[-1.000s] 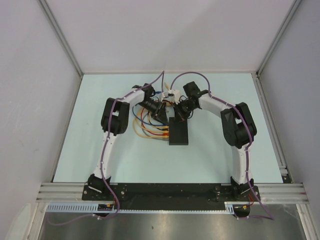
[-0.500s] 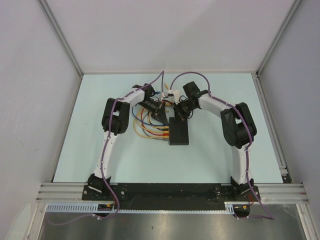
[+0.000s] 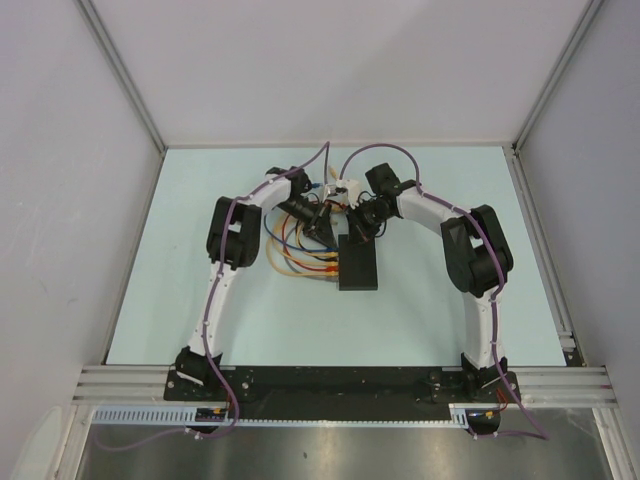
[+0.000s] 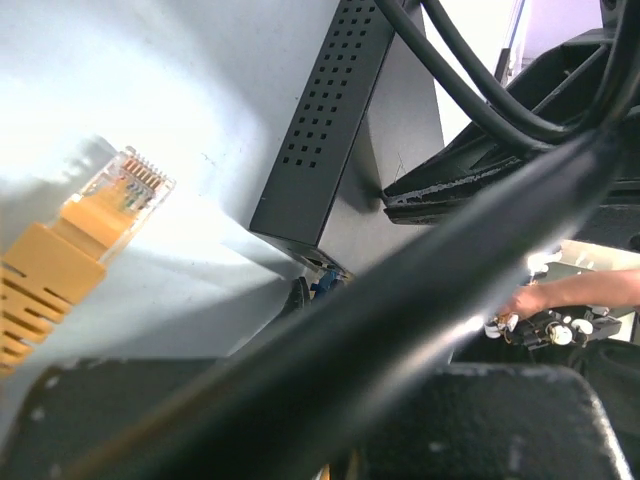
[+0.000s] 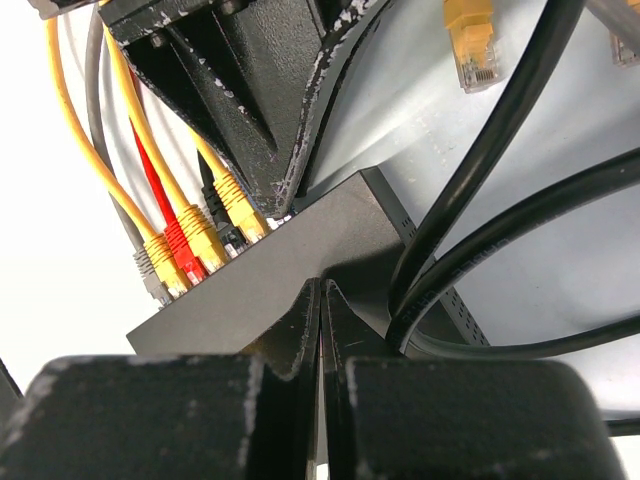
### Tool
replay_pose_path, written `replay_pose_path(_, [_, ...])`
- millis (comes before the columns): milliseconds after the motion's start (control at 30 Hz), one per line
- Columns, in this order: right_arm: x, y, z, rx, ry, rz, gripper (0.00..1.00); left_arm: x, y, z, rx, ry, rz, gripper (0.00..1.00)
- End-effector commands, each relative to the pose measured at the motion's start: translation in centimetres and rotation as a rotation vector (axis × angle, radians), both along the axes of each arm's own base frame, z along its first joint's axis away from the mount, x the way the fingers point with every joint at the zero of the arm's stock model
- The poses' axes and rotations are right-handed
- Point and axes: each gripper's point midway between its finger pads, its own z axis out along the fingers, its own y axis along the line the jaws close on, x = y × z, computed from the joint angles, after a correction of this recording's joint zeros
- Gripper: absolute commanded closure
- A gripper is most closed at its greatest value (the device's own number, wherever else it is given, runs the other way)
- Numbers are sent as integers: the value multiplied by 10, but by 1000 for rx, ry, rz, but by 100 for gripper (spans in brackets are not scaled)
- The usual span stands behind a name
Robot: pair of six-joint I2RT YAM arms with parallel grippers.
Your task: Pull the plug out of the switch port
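Left claw [image 5: 270, 195] now closed at switch [image 5: 300, 250] port edge, right claw [image 5: 321, 300] shut atop switch

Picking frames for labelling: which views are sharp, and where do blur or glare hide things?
Top external: evenly lit, sharp, switch small. Left wrist: a blurred black cable crosses the frame; the orange plug is sharp. Right wrist: left side blown out white; yellow plugs crisp.
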Motion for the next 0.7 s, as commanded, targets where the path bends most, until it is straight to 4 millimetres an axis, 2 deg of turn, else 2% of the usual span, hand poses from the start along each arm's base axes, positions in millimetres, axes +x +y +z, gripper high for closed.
replay_pose_path(0, [-10, -18, -33, -124, 21, 4, 100, 22, 8, -32, 110, -152, -25, 100])
replay_pose_path(200, [-10, -18, -33, -125, 19, 6, 100, -15, 9, -37, 82, -46, -65, 100])
replay_pose_path(300, [-11, -18, -32, -125, 19, 7, 100, -7, 9, -35, 80, -63, -64, 100])
replay_pose_path(333, [-10, -18, -33, -126, 18, 8, 100, 5, 7, -28, 76, -97, -54, 100])
replay_pose_path(467, [-11, -18, -32, -128, 16, 10, 100, 32, 12, -20, 80, -174, -11, 100])
replay_pose_path(667, [-12, -19, -31, -133, 11, 9, 100, 32, 26, -12, 61, -165, 10, 100])
